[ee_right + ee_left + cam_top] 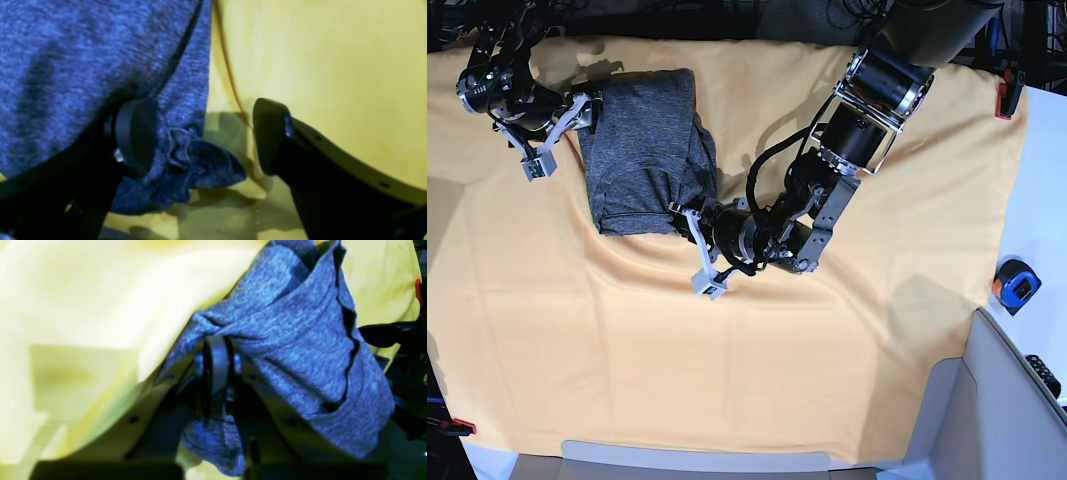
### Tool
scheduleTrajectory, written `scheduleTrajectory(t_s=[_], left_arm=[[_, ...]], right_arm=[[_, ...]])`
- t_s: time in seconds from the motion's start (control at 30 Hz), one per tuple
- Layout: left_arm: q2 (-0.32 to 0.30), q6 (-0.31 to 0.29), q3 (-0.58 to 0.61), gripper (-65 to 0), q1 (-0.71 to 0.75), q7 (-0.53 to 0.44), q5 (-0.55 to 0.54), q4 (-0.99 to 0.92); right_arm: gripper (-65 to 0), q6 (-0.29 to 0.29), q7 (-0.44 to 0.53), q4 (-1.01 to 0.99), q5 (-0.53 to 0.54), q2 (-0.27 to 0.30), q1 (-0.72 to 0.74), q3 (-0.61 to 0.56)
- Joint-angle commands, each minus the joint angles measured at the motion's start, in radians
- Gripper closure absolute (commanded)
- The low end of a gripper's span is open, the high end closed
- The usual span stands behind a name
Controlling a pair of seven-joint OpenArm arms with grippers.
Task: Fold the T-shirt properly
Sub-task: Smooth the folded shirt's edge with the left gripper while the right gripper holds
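The T-shirt [642, 150], heathered dark grey, lies folded into a rough rectangle on the upper left part of the yellow-orange table cloth [827, 350]. My left gripper [689, 216] is at its near right corner. In the left wrist view this gripper [217, 343] is shut, and the T-shirt [300, 340] fabric is pinched in it and pulled into taut folds. My right gripper [565, 135] is at the shirt's far left edge. In the right wrist view it [203, 136] stands open, with a bunched hem of the T-shirt [186, 160] lying against its left finger [136, 133].
A blue and orange tape measure [1014, 283] lies on the white surface at the right. Red clamps [1004, 100] hold the cloth at the corners. A grey panel [987, 400] stands at the bottom right. The left arm's elbow [877, 90] hangs over the cloth's upper middle.
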Motion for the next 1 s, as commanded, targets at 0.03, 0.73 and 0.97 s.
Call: scheduleTrajectory(t_s=[0.03, 0.73, 0.97], left_arm=[[0.006, -0.002, -0.001, -0.4, -0.042, -0.032, -0.003, 0.011], [0.006, -0.004, -0.003, -6.4, -0.028, -0.032, -0.008, 0.016], [0.006, -0.001, -0.008, -21.9, -0.016, -0.032, -0.009, 0.019]], right_arm=[[-43.1, 0.006, -0.008, 0.020, 0.022, -0.012, -0.014, -0.002], [-43.3, -0.094, -0.005, 0.061, 0.018, -0.032, -0.041, -0.061], [-43.7, -0.094, -0.005, 0.063, 0.018, -0.030, -0.043, 0.003]])
